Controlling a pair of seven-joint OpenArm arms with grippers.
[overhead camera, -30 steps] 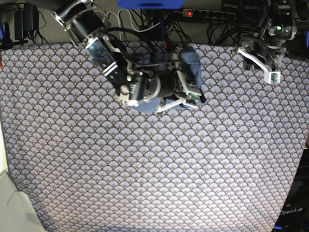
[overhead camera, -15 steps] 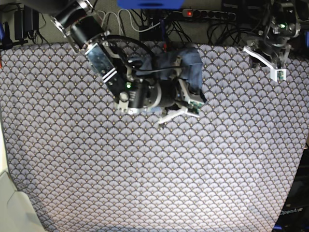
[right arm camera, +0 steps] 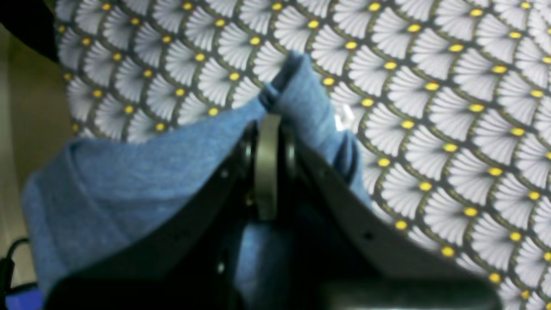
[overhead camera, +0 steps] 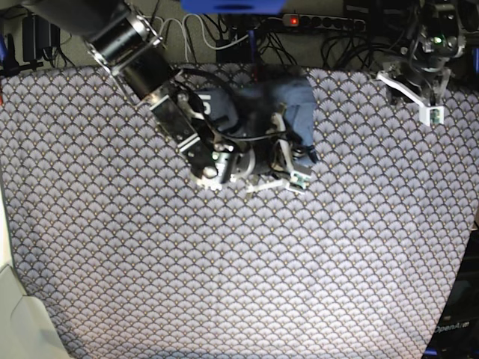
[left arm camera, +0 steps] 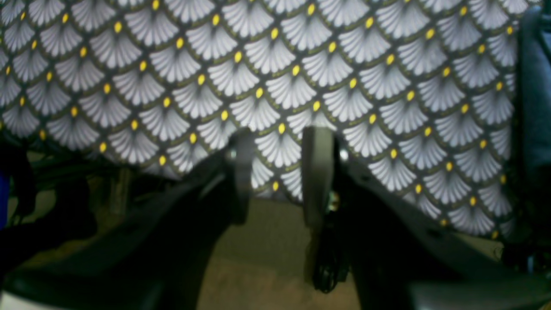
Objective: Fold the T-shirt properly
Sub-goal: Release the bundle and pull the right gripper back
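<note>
Near the far edge of the table, a little right of centre in the base view, the slate-blue cotton T-shirt [overhead camera: 288, 105] lies folded into a compact bundle on the grey-and-tan fan-patterned cloth [overhead camera: 239, 262] that covers the whole work surface. Folding is well along, by my reading: the garment is compact, and no sleeve, hem or collar can be picked out. It looks as though only the last of the folding is left; little of the task remains.

The right gripper [right arm camera: 267, 125] has its jaws pressed fully together on a pinch of the T-shirt, and in the right wrist view a peak of blue fabric rises just beyond the fingertips, with slack cloth draping away to either side. That arm, black with white fittings, reaches in from the upper left of the base view and covers part of the bundle.

The left gripper [left arm camera: 280, 172] hangs well apart from the shirt, over the far right corner of the cloth. Its pale flat fingers [left arm camera: 317, 172] stand partly open with nothing between them; only patterned cloth and the floor beyond the table edge show through the gap.

The shirt reads as a soft, matte, faintly heathered knit that creases into rounded folds. The table covering is smooth and taut, printed with repeating pale scallop fans, each tipped with a small yellow dot.
</note>
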